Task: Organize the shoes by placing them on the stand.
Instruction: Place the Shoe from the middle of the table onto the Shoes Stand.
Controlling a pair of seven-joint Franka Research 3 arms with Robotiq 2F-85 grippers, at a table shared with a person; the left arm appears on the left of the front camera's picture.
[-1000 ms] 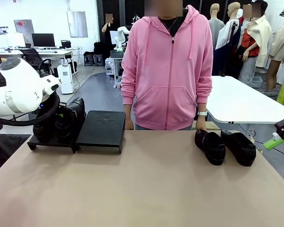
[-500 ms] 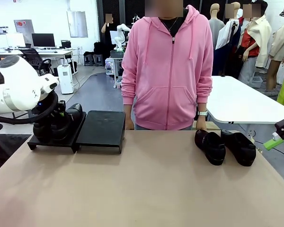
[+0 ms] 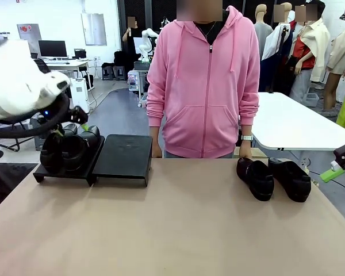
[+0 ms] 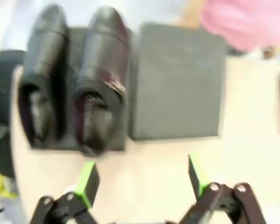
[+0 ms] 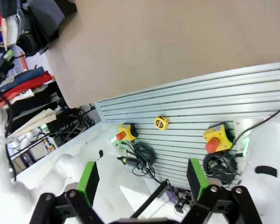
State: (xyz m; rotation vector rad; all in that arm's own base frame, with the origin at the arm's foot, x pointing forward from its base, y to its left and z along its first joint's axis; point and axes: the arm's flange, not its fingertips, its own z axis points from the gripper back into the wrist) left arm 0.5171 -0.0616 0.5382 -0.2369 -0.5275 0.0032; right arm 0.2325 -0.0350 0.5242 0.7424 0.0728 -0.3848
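Two black glossy shoes [image 3: 69,150] sit side by side on the left platform of the stand [image 3: 122,156], toes pointing toward the person. In the left wrist view these shoes [image 4: 100,79] lie just beyond my left gripper [image 4: 141,179], which is open with nothing between its green pads. In the front view my left gripper [image 3: 71,130] hovers just above them. Two more shoes [image 3: 273,178] rest on the table at the far right, in front of the person's hand. My right gripper [image 5: 142,179] is open off the table's right edge, and its green pad [image 3: 332,172] shows there.
The stand's right platform [image 4: 177,79] is bare. A person in a pink hoodie [image 3: 204,86] stands at the far edge with arms hanging at the sides. The right wrist view shows a slatted wall with emergency stop buttons [image 5: 215,137] and cables below the table edge.
My left gripper has opened, let go of the second shoe on the left platform, and risen above it. The right arm has not moved.
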